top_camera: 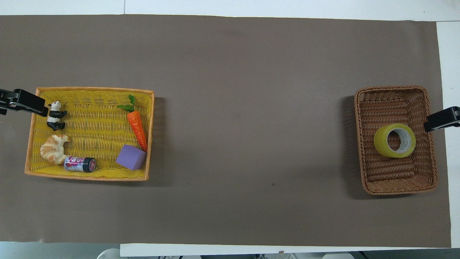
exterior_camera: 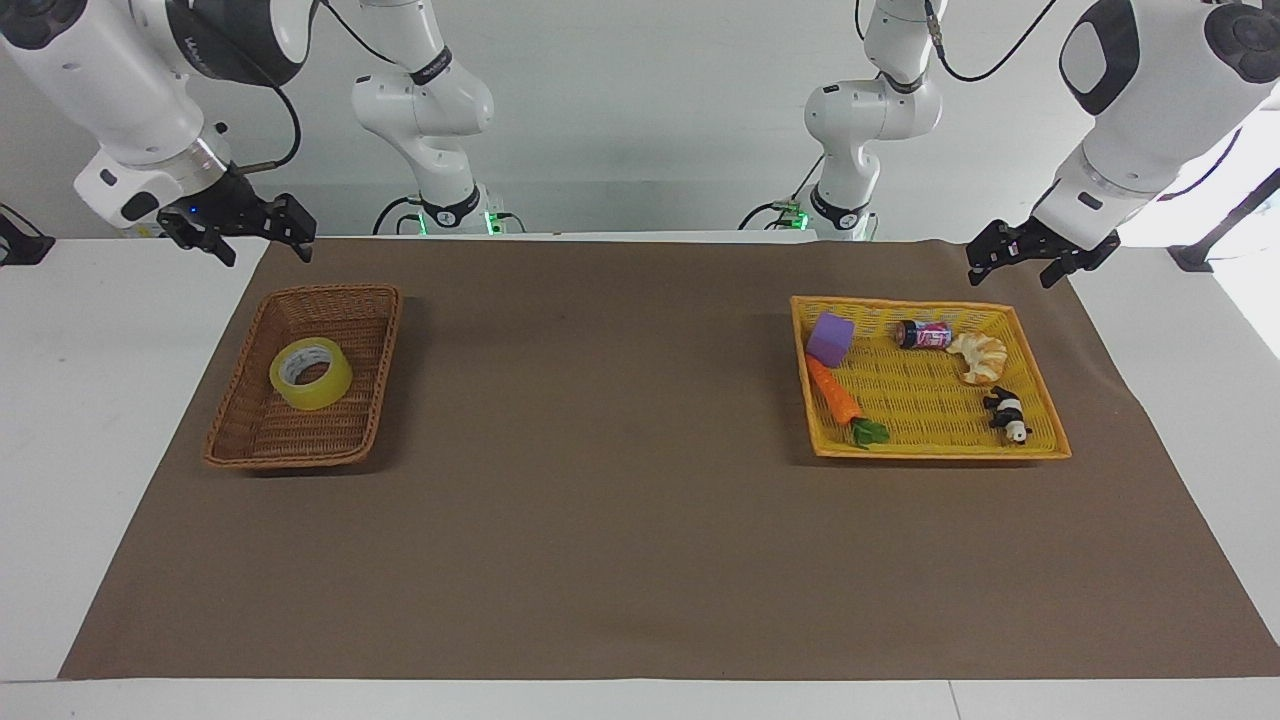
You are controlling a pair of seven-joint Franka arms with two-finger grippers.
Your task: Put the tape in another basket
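Note:
The tape (exterior_camera: 311,373) lies flat in the brown wicker basket (exterior_camera: 388,340) at the right arm's end of the table; it also shows in the overhead view (top_camera: 394,140) inside the wicker basket (top_camera: 395,88). My right gripper (exterior_camera: 266,252) is open and empty, raised high above the table edge beside the basket's robot-side corner, clear of the tape. My left gripper (exterior_camera: 1008,276) is open and empty, up in the air above the outer edge of the yellow plastic-weave basket (exterior_camera: 940,452).
The yellow basket (top_camera: 86,177) at the left arm's end holds a purple cube (top_camera: 131,157), a toy carrot (top_camera: 137,124), a small can (top_camera: 79,164), a croissant (top_camera: 54,148) and a panda figure (top_camera: 55,115). A brown mat (exterior_camera: 600,450) covers the table between the baskets.

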